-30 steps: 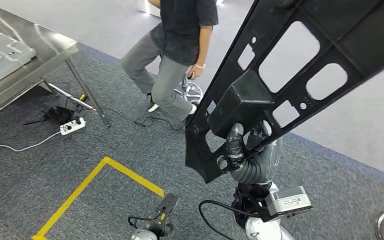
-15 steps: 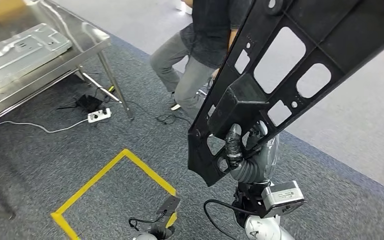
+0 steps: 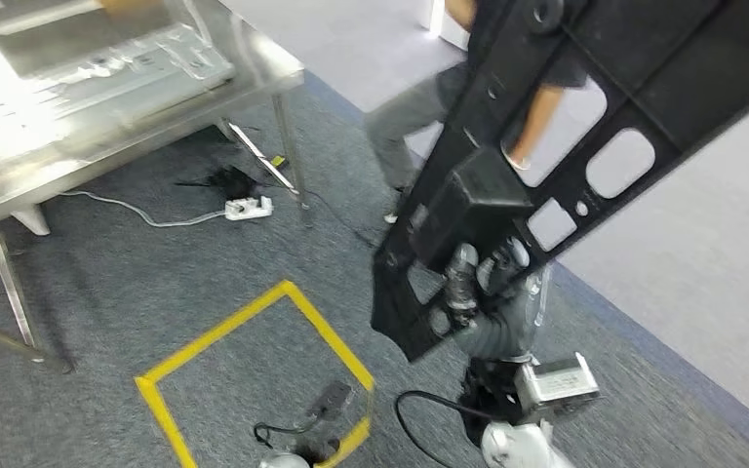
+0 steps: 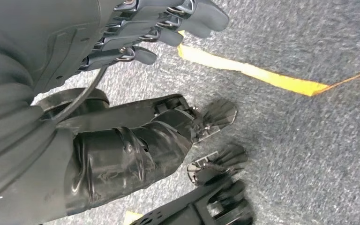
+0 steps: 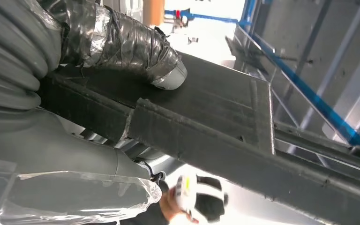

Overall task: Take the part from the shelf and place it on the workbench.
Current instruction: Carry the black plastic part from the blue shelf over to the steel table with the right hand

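A large black plastic part point(image 3: 678, 68) with several cut-outs hangs tilted in front of me, running from the lower middle to the upper right of the head view. My right hand point(image 3: 472, 283) grips it from below near its boxy block, the taped thumb pressed on the part's flat face point(image 5: 206, 108). The steel workbench point(image 3: 263, 78) stands at the upper left, apart from the part. My left hand point(image 4: 136, 51) hangs over the grey carpet, fingers apart and holding nothing.
A pressed metal sheet lies on the workbench. A person point(image 3: 419, 117) stays behind the part. A white power strip point(image 3: 249, 208) and cables lie under the bench. A yellow taped square point(image 3: 216, 336) marks the carpet in front of me.
The whole view has swung, bringing the workbench further into the picture and closer. The person now appears behind the part. My right hand still holds the part the same way.
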